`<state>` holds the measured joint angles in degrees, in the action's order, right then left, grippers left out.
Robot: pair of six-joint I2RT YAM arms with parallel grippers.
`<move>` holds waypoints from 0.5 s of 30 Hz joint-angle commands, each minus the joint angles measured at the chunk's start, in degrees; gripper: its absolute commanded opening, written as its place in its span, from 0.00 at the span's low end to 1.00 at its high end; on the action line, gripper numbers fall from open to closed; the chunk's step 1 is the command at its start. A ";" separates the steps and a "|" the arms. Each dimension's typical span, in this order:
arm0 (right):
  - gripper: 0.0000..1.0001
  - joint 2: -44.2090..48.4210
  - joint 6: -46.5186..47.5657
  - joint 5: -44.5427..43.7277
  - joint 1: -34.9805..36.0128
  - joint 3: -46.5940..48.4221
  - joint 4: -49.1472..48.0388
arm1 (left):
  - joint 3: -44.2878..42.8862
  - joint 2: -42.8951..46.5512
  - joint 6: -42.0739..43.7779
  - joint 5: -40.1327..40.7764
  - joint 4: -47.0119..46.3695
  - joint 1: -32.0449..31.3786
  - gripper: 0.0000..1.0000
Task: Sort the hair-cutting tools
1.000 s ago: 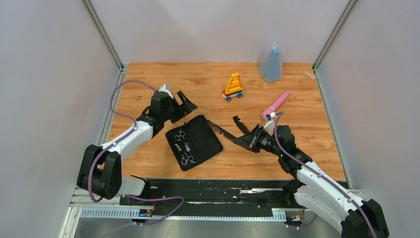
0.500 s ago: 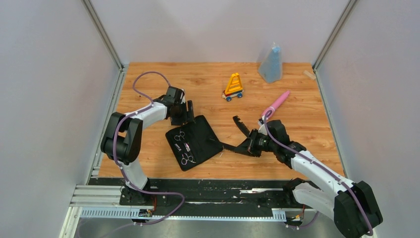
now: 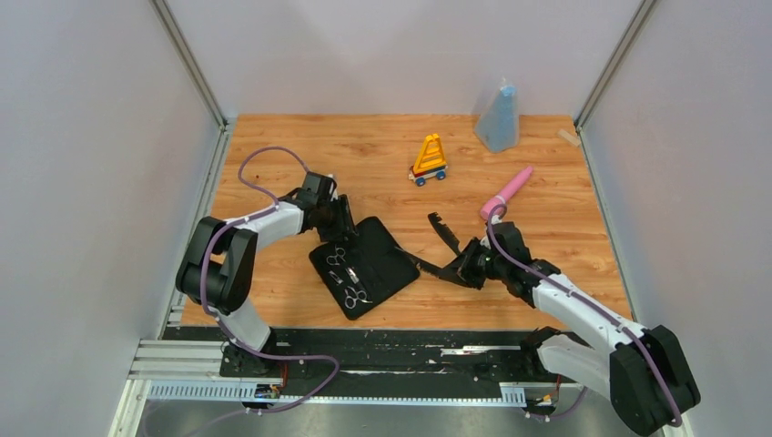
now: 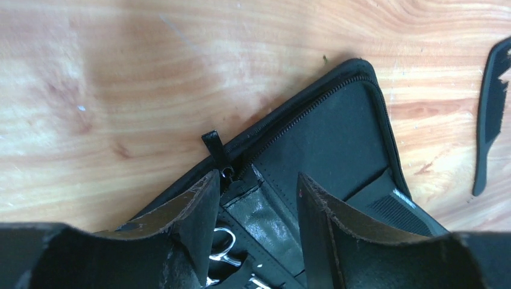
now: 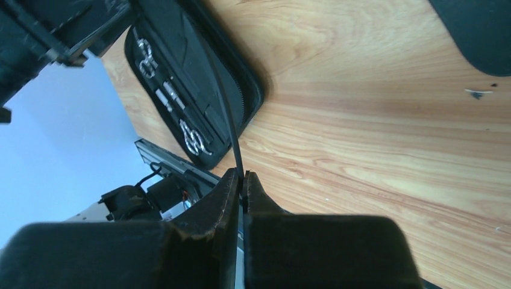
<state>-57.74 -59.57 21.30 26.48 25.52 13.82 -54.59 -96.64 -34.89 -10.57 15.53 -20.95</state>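
A black zip case (image 3: 387, 259) lies open left of centre, with two silver scissors (image 3: 335, 258) (image 3: 356, 295) strapped inside. My left gripper (image 3: 341, 226) is down at the middle of the case's far left edge. In the left wrist view its fingers (image 4: 202, 208) stand apart over the case's (image 4: 337, 126) inner strip, beside the zip pull (image 4: 212, 144), with a scissor ring (image 4: 223, 241) below. My right gripper (image 3: 464, 266) is shut on a thin black comb (image 3: 428, 265) whose tip reaches the case's right edge. That comb (image 5: 226, 114) shows edge-on in the right wrist view. A second comb (image 3: 443, 231) lies loose on the wood.
A yellow-orange wheeled toy (image 3: 429, 159) stands at the back centre, with a pink wand (image 3: 508, 191) right of it. A blue pouch (image 3: 498, 116) sits in the far right corner. A black rail (image 3: 382, 350) runs along the near edge.
My left gripper dropped onto the middle of the case's far left edge while its jaws narrowed. The case shifted slightly toward the near right. The right gripper kept the comb's tip at the case's edge.
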 commanded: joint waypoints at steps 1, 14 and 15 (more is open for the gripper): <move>0.00 -4.57 -1.05 -2.03 -0.27 1.89 -0.78 | 4.96 2.56 -7.29 -5.94 1.93 -2.34 0.56; 0.00 -14.22 2.30 -3.91 -0.20 5.64 -4.37 | 7.71 5.94 -10.18 -6.79 1.86 -5.81 0.51; 0.00 -14.92 2.94 -4.27 -0.13 6.26 -4.56 | 7.56 5.94 -10.10 -6.68 2.00 -5.88 0.51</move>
<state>-70.48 -59.05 19.92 26.44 28.56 11.18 -47.53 -91.44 -43.68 -14.68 15.03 -25.41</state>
